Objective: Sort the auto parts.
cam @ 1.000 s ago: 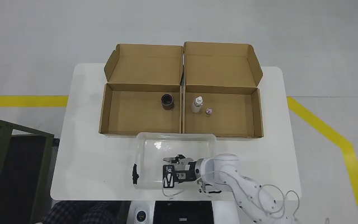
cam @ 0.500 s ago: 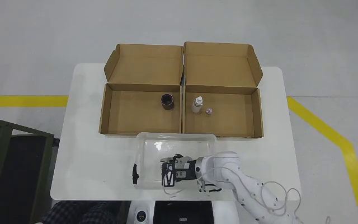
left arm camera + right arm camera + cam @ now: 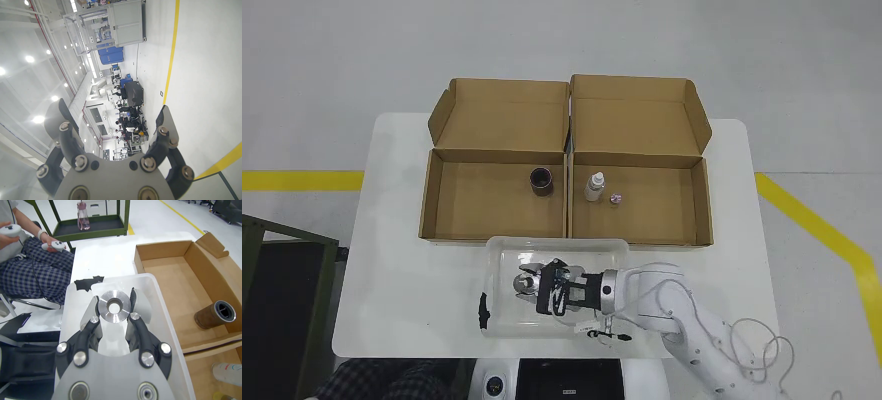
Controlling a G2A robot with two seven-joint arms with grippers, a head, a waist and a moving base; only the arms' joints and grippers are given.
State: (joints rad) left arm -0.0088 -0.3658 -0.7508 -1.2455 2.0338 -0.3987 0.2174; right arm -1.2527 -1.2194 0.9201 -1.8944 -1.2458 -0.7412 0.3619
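Note:
My right gripper is shut on a shiny metal ring with a round hole, held above the clear plastic bin. From above, the right gripper and the ring hang over the bin near its left half. A brown cylinder with a black bore stands in the left cardboard box. A white bottle and a small pinkish part sit in the right box. My left gripper is open, pointing into the hall.
A black scrap lies at the bin's left edge. A seated person with controllers is beyond the table's near edge, and a green cart is beyond its left edge.
The right gripper has risen over the bin, lifting the metal ring with it.

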